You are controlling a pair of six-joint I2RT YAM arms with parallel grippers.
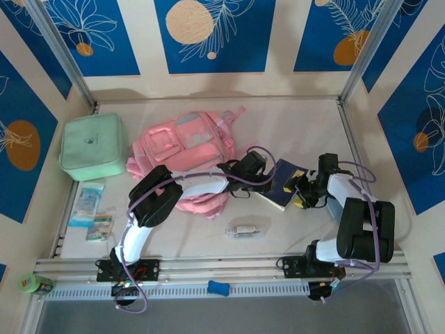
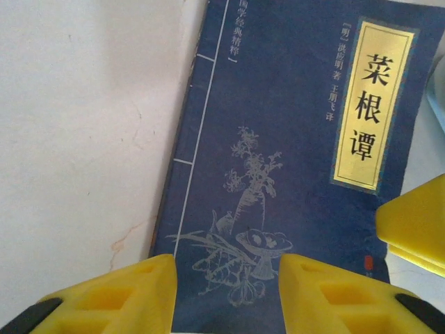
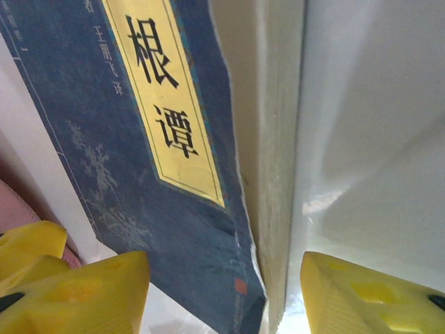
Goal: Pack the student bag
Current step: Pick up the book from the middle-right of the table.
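The left arm (image 1: 201,186) is hiding the near part of the bag (image 1: 188,142), which is lying in the middle of the table (image 1: 299,125), left of the book (image 1: 284,182). The left hand (image 2: 226,296) is closing over the book, the right hand (image 3: 226,296) is standing open astride its edge, perhaps not touching. Blue flowered panels (image 1: 212,35) are surrounding the table.

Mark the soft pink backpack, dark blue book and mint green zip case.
Soft pink backpack (image 1: 182,146): top view, front pocket.
Dark blue book (image 2: 278,139): left wrist view, front cover.
Mint green zip case (image 1: 92,146): top view, lid centre.
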